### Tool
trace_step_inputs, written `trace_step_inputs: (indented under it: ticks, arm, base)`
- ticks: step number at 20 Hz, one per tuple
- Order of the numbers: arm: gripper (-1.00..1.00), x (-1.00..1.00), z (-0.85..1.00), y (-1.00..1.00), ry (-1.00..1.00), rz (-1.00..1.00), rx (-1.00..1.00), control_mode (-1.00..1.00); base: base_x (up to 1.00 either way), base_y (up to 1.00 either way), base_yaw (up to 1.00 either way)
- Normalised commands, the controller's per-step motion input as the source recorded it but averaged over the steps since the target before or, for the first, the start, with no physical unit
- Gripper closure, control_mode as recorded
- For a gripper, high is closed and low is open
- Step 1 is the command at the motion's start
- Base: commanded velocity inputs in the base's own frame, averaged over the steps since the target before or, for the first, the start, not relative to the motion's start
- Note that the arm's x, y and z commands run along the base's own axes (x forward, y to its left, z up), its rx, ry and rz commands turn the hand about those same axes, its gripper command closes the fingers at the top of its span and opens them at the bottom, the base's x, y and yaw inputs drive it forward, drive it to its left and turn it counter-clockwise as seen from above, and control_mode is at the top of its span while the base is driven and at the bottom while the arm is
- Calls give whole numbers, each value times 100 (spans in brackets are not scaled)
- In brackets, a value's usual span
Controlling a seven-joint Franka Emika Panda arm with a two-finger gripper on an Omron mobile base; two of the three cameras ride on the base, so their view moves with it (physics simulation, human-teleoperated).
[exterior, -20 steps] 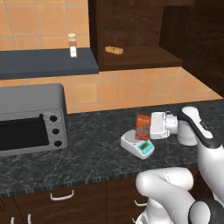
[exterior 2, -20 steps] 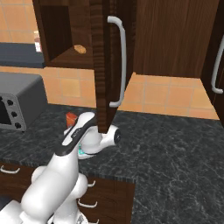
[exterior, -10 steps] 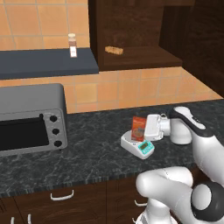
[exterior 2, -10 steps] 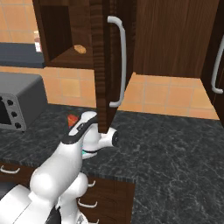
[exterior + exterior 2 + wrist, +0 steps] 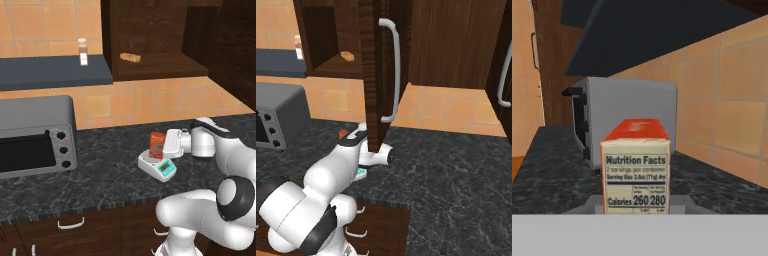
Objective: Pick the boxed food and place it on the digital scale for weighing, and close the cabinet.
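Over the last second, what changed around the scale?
The claw carried the boxed food left and down; the carton is still held upright just above the digital scale. Unchanged: cabinet door open, toaster oven, spice jar.

One boxed food (image 5: 157,144), one digital scale (image 5: 158,166), one toaster oven (image 5: 35,135), one spice jar (image 5: 83,52), one bread lump (image 5: 131,58), one open cabinet door (image 5: 373,75)
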Motion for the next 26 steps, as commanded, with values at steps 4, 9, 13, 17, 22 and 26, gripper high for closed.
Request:
trace_step_inputs:
  ticks: [4, 9, 13, 17, 22, 26]
  arm:
    - [100, 8, -30, -1, 0, 0, 0, -100]
    - [100, 15, -33, 0, 0, 0, 0, -100]
    - [100, 14, -6, 3, -1, 0, 0, -100]
    - [100, 0, 0, 16, 1, 0, 0, -100]
    - [100, 0, 0, 22, 3, 0, 0, -100]
    - [-100, -5, -6, 10, 4, 0, 0, -100]
  base:
    - [0, 0, 0]
    - [0, 0, 0]
    - [0, 0, 0]
    - [0, 0, 0]
    - [0, 0, 0]
    - [0, 0, 0]
